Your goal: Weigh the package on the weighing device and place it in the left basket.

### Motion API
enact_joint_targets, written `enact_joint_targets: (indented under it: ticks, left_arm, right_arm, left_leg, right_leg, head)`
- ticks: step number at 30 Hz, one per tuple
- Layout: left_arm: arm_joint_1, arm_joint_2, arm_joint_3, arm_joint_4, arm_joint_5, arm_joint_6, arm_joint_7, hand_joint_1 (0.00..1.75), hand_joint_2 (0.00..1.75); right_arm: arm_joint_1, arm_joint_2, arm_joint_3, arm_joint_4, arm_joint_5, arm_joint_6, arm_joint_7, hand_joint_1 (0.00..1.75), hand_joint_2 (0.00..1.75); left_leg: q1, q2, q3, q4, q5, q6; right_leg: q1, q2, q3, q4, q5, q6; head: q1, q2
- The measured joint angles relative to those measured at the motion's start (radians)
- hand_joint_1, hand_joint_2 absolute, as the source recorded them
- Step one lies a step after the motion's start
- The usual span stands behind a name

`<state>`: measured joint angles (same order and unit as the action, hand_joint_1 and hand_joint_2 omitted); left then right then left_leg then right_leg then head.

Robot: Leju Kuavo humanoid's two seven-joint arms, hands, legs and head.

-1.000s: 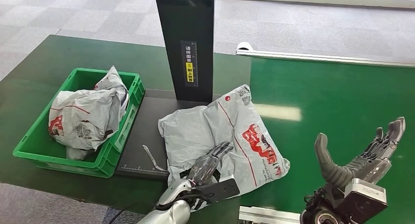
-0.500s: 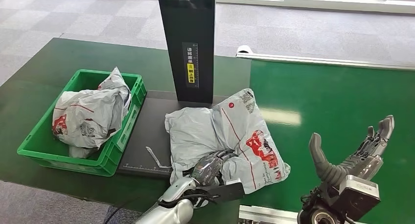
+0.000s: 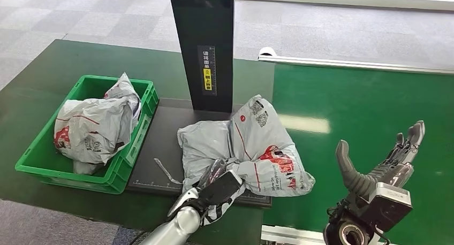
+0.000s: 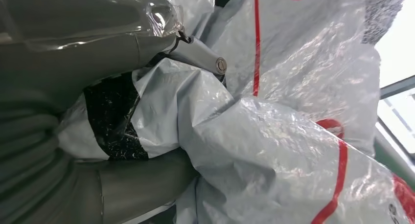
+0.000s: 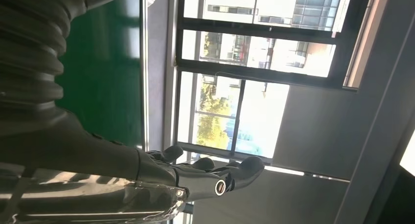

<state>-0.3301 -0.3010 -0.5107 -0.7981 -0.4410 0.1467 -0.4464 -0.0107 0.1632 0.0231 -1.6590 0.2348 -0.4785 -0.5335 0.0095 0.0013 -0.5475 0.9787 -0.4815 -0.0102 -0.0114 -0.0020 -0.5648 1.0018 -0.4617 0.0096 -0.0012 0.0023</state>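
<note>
Inside, the green basket (image 3: pixel 37 162) holds one crumpled grey package (image 3: pixel 93 124).

You will see the dark green counter (image 3: pixel 48 74) carrying a green basket (image 3: pixel 35 162) at left, with the black weighing device (image 3: pixel 160 143) just beside it and a brighter green surface (image 3: pixel 364 111) at right.

you can see a narrow label (image 3: pixel 207 68) on the black upright column (image 3: pixel 202 36) of the weighing device, with white vertical characters above a yellow band, too small to read. the grey package (image 3: pixel 243 148) on the scale plate carries red printed graphics, a red dot and black code patches, none legible. the bag in the green basket (image 3: pixel 32 159) shows red and dark prints, also unreadable.
</note>
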Motion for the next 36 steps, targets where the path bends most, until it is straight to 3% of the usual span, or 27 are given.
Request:
enact_joint_targets:
  ticks: [7,11,13,17,23,29,36]
  left_arm:
    - [0.117,0.041,0.014,-0.265,0.147,-0.135,-0.021,1.75,1.75]
    - [0.175,0.068,0.031,-0.412,0.235,-0.148,-0.081,1.75,1.75]
    - [0.203,0.078,0.048,-0.494,0.253,-0.078,-0.128,1.75,1.75]
    - [0.267,0.095,0.090,-0.711,0.307,0.196,-0.239,1.75,1.75]
    - [0.317,0.159,0.113,-1.045,0.351,0.474,-0.254,1.75,1.75]
    - [0.309,0.191,0.157,-1.220,0.360,0.543,-0.254,1.75,1.75]
    - [0.300,0.192,0.225,-1.289,0.359,0.546,-0.254,1.75,1.75]
  right_arm:
    - [0.005,-0.014,-0.001,0.015,-0.022,-0.006,-0.017,0.00,1.75]
    - [0.021,-0.020,-0.001,0.016,-0.028,-0.020,-0.027,0.00,1.75]
    - [0.030,-0.021,-0.001,0.016,-0.028,-0.029,-0.030,0.00,1.75]
    - [0.055,-0.020,-0.007,0.013,-0.026,-0.041,-0.033,0.00,1.75]
    - [0.082,-0.014,-0.010,0.010,-0.026,-0.044,-0.046,0.00,1.75]
    - [0.092,-0.011,-0.010,-0.005,-0.044,-0.045,-0.045,0.00,1.75]
    - [0.099,-0.011,-0.013,-0.020,-0.048,-0.045,-0.043,0.00,1.75]
  left_leg:
    - [0.000,0.000,-0.005,0.000,0.000,0.000]
    - [0.000,0.000,-0.008,0.000,-0.001,-0.001]
    - [0.000,0.001,-0.008,0.000,-0.001,-0.001]
    - [0.001,0.002,-0.008,0.000,-0.001,-0.001]
    - [0.001,0.002,-0.009,0.000,-0.001,-0.001]
    - [0.001,0.002,-0.008,0.000,-0.001,-0.001]
    - [0.001,0.002,-0.007,0.000,-0.001,-0.001]
  right_leg:
    - [0.000,0.000,-0.006,0.000,0.000,0.000]
    - [0.000,0.000,-0.008,0.000,0.000,0.000]
    - [0.000,0.001,-0.009,0.000,0.000,0.000]
    - [0.001,0.001,-0.009,0.000,-0.001,-0.001]
    - [0.001,0.001,-0.009,0.000,-0.001,-0.001]
    - [0.001,0.001,-0.009,0.000,-0.001,-0.001]
    - [0.001,0.001,-0.009,0.000,-0.001,-0.001]
  head:
    - [0.000,0.000]
    - [0.000,0.000]
    - [0.000,0.000]
    - [0.000,0.000]
    - [0.000,0.000]
    - [0.000,0.000]
    - [0.000,0.000]
